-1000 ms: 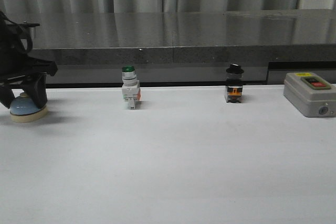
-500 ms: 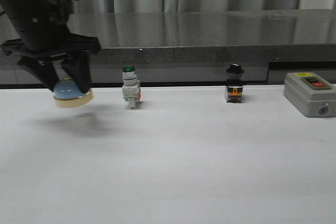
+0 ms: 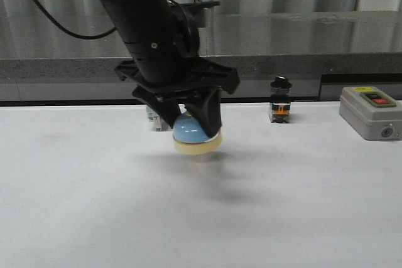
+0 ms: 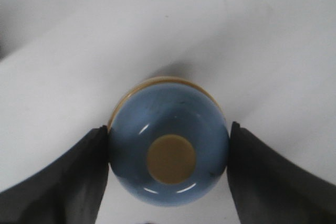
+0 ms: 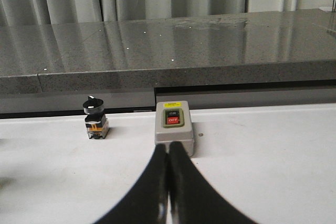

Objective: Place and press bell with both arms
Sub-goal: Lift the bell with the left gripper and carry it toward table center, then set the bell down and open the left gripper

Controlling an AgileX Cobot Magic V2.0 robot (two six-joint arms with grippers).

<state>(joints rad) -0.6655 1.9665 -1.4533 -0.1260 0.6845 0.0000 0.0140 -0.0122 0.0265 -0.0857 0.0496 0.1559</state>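
The grey box (image 5: 175, 132) carries the only lettering: its red button (image 5: 172, 120) reads "OFF". A yellow label (image 5: 171, 105) just behind the button is too small to read.

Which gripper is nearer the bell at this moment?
Left. The left gripper clamps the bell above the table; the right gripper sits shut, pointing at the grey switch box.

Small light-blue domed bell (image 3: 196, 134) with cream base and cream top button, upright, held above the white table between black left gripper (image 3: 190, 125) fingers.
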